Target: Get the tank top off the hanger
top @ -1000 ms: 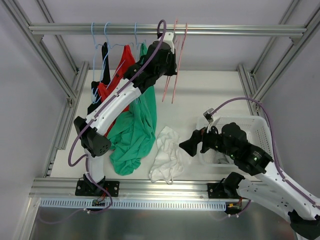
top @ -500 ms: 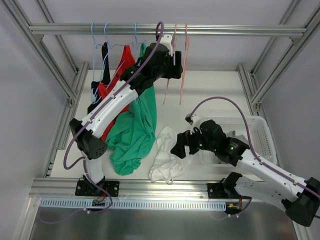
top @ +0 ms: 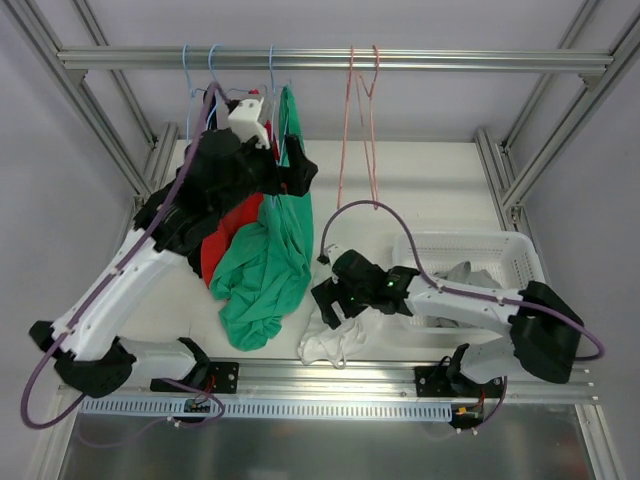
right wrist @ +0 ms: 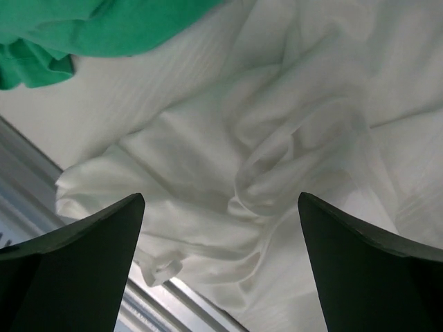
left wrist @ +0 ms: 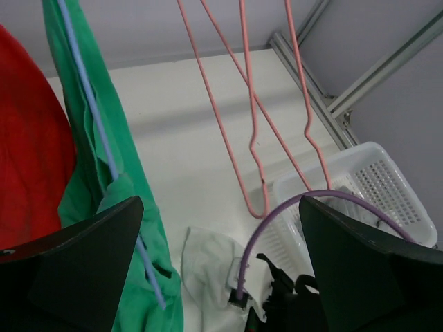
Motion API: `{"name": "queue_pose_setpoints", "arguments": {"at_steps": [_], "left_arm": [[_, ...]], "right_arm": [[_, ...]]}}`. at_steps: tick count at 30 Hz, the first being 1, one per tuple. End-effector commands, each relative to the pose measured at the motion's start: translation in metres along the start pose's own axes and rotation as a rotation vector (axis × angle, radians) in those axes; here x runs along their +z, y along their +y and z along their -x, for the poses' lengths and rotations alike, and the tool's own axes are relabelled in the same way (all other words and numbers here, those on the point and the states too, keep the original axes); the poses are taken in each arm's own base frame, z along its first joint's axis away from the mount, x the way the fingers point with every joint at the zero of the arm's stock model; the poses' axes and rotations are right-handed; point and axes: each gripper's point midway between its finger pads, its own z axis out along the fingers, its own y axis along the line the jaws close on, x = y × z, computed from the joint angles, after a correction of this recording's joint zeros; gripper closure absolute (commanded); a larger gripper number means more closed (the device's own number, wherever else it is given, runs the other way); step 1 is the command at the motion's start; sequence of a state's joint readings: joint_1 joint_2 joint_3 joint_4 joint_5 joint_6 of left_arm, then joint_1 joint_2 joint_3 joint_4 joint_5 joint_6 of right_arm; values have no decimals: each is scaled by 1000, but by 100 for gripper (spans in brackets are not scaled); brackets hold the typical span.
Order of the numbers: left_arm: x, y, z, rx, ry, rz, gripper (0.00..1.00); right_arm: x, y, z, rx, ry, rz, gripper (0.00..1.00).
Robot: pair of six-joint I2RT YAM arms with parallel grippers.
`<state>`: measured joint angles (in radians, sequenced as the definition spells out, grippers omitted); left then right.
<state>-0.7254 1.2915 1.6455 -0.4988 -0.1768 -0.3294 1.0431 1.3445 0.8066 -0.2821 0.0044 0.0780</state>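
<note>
White tank top [right wrist: 277, 138] lies crumpled, right gripper [right wrist: 220, 200] spread wide just above it, left gripper [left wrist: 220, 200] also spread, higher up and left of it.

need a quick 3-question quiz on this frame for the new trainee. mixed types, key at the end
1. True or false: the right gripper is shut on the white garment.
2. What colour are the bare hangers on the rail? A blue, B pink, C black.
3. Where does the green tank top hang?

Key:
1. False. It is open over the garment, which lies on the table.
2. B.
3. On a blue hanger on the rail, beside the open left gripper.
</note>
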Motion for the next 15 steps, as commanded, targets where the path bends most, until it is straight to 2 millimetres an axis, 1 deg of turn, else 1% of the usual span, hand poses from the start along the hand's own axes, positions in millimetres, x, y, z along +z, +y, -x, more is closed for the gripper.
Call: {"name": "queue_pose_setpoints", "arguments": {"at_steps": [1,2,3,4,5,6,7,8,9,10,11,12,14,15], "left_arm": [[-31,2,5,4,-52,-32,1],[-49,1,14,9,-90,-49,1],[-57,2,14,12,-99,-54,1],[-63,5,12,19,-105,-51,1],[-79,8,19,25,-139,-57,1],[-86,10,19,31,-144,-52,1],[-99,13,21,33,-167,-53,1],[-105,18,23,37,-180,-34,1],[-109,23,18,42,-172,-21,1],[-113,27,16,46,-173,-10,1],[-123,32,18,45,-193,5,1],[-125,35,14,46,-190,13,1],[-132,42,3,53,-180,23,1],[-133,45,0,55,-177,32,1]], "right_arm": [[15,-7,2,-69,13,-125,0],[25,-12,-5,-80,42,-164,0],[29,-13,-10,-87,58,-183,0],[32,-10,-12,-102,68,-198,1],[39,-15,-19,-100,91,-236,0],[41,-14,-23,-100,102,-243,1],[44,-13,-27,-104,111,-246,3],[47,-12,-30,-103,121,-247,7],[51,-8,-33,-112,128,-241,27],[52,-8,-34,-110,130,-240,39],[53,-7,-35,-111,131,-239,49],[53,-5,-35,-112,127,-237,66],[47,-3,-29,-106,103,-234,78],[43,-2,-26,-102,91,-230,99]]}}
